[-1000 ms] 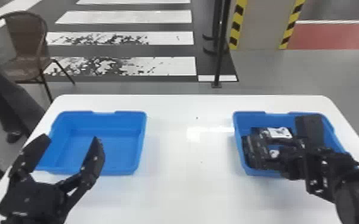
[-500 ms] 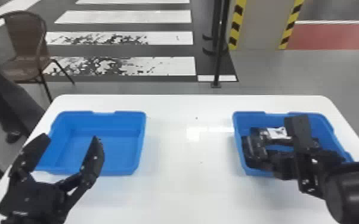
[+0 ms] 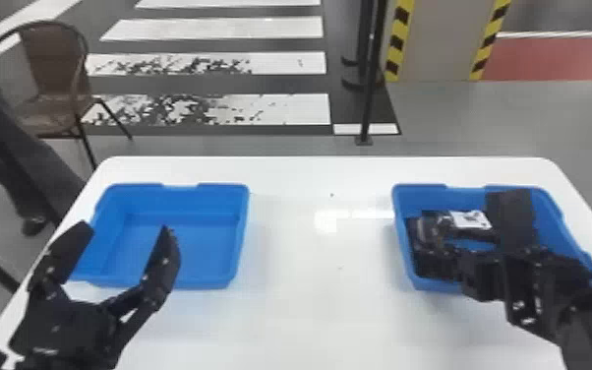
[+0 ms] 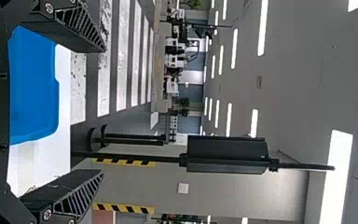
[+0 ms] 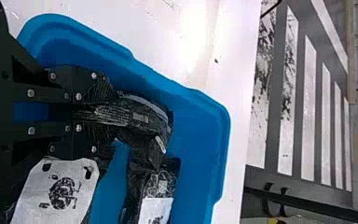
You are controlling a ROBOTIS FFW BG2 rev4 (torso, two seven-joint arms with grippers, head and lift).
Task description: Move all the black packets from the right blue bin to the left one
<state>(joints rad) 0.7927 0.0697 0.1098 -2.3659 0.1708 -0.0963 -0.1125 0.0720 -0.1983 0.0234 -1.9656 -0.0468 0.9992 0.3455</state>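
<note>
Right wrist view: the right gripper (image 5: pixel 106 114) pinches a black packet (image 5: pixel 144 116) between its fingers, the crinkled wrapping reaching out past the tips inside the right blue bin (image 5: pixel 196 94), alongside its wall. Directly beside the gripper lies a packet with a large white label (image 5: pixel 58 191); just beyond the held one, a farther packet (image 5: pixel 156 205) shows a white label of its own. In the head view, that cluster sits at the right of the frame, around mid-height, with the arm reaching in from the lower right.

At the lower left of the frame, the left gripper (image 3: pixel 125 236) waits, fingers spread wide in front of the left blue bin (image 3: pixel 221 186), at left center on the white table (image 3: pixel 319 315). The transfer appears to be at its start: one packet gripped, none delivered, and at least two others left to move. Overlap hides the exact count.
</note>
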